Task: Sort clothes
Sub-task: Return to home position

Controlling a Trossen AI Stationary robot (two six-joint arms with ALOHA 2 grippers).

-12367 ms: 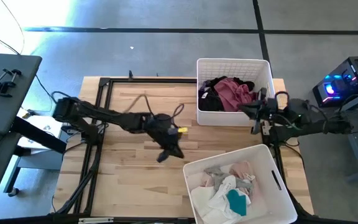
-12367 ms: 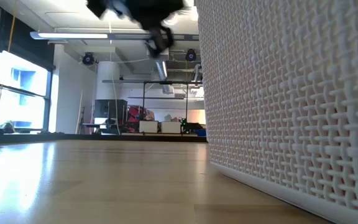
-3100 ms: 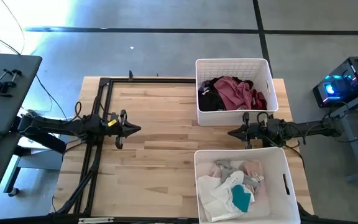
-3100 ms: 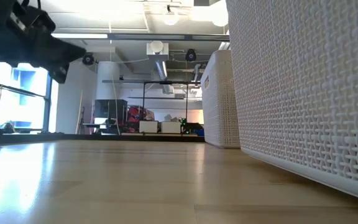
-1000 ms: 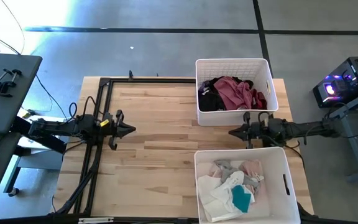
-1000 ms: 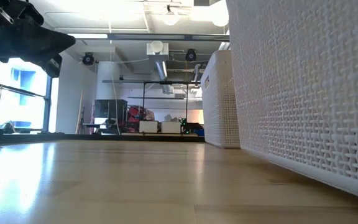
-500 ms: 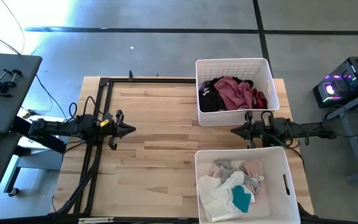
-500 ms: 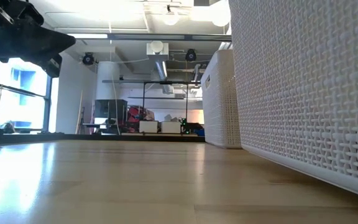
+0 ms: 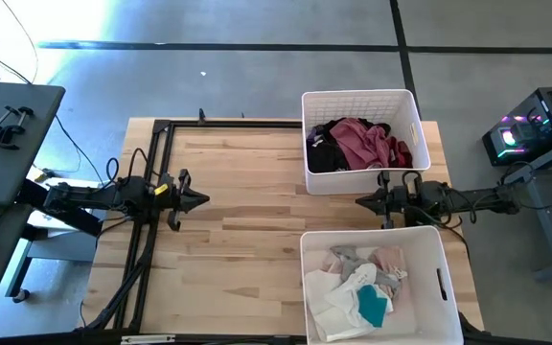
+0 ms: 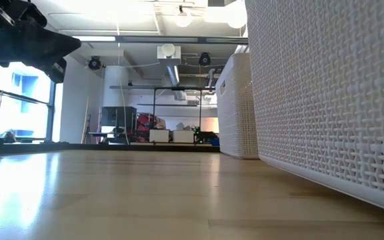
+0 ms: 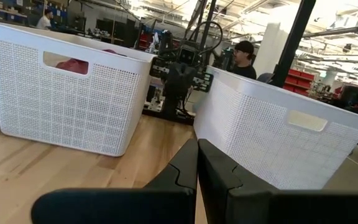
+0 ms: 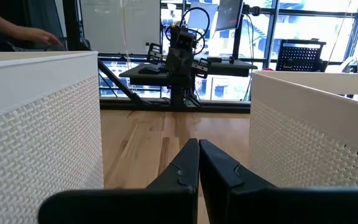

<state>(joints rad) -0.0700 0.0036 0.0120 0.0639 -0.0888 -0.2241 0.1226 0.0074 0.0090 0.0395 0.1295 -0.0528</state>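
- Since the oldest overhead picture, the left hand [image 9: 199, 199] has drawn back from the middle of the table [image 9: 247, 240] to its left side. The near bin [image 9: 372, 233] now sits squarer to the table edge. Over the last second nothing shifts.
- The left hand hangs above the table's left side with its fingers pressed together, holding nothing and pointing toward the bins.
- The right hand [image 9: 360, 201] sits in the gap between the two bins, fingers also pressed together and empty.
- Both arms look nearly parked. Finishing well likely means keeping the right hand level and centred in that gap, so it nudges neither bin wall.
- Count: two hands, two white bins, two heaps of clothes.
- The far bin [image 9: 360, 94] holds maroon-pink and black clothes [image 9: 357, 144].
- The near bin holds white, grey and pale pink pieces plus one teal piece [image 9: 370, 307].
- The garments in each heap cannot be counted one by one. None shows on the bare table.
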